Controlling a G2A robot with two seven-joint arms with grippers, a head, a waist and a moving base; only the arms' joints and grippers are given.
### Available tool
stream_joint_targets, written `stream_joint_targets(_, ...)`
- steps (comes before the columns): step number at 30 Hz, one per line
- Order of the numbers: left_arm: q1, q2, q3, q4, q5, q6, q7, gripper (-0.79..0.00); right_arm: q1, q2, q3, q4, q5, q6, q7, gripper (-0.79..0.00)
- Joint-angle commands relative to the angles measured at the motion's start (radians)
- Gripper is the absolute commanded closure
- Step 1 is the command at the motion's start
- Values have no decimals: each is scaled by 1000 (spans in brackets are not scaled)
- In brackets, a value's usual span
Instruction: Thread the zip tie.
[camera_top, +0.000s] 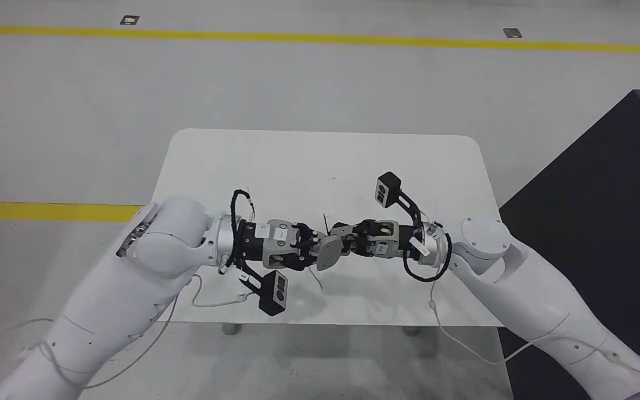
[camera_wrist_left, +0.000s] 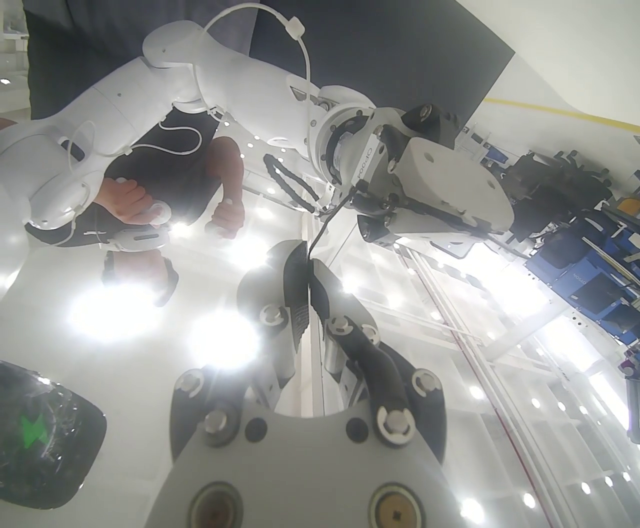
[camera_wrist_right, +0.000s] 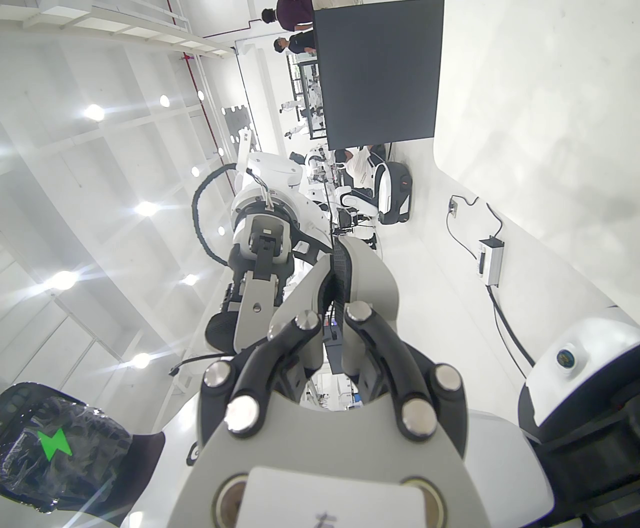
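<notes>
Jaws pressed together, the left gripper (camera_wrist_left: 306, 255) and right gripper (camera_wrist_right: 340, 250) each pinch an end of the black zip tie (camera_wrist_left: 327, 222), aloft over the middle of the table. Best to hold one end still and feed the other in straight, slowly

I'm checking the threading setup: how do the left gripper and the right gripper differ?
The left gripper clamps the thin black plastic zip tie; its far end reaches the right gripper. The left gripper's black wrist camera sticks out toward the white table's near edge, the right gripper's toward the far edge. Both have fingers shut, tip to tip.
</notes>
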Motion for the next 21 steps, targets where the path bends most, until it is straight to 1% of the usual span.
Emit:
stream_joint_targets(1, -2, 2, 3, 1, 0, -1, -1, 0, 0, 0, 0, 0, 0, 0, 0, 0)
stream_joint_targets(11, -17, 11, 22, 6, 0, -7, -3, 0, 0, 0, 0, 0, 0, 0, 0, 0)
stream_joint_targets(21, -32, 27, 35, 8, 0, -14, -5, 0, 0, 0, 0, 0, 0, 0, 0, 0)
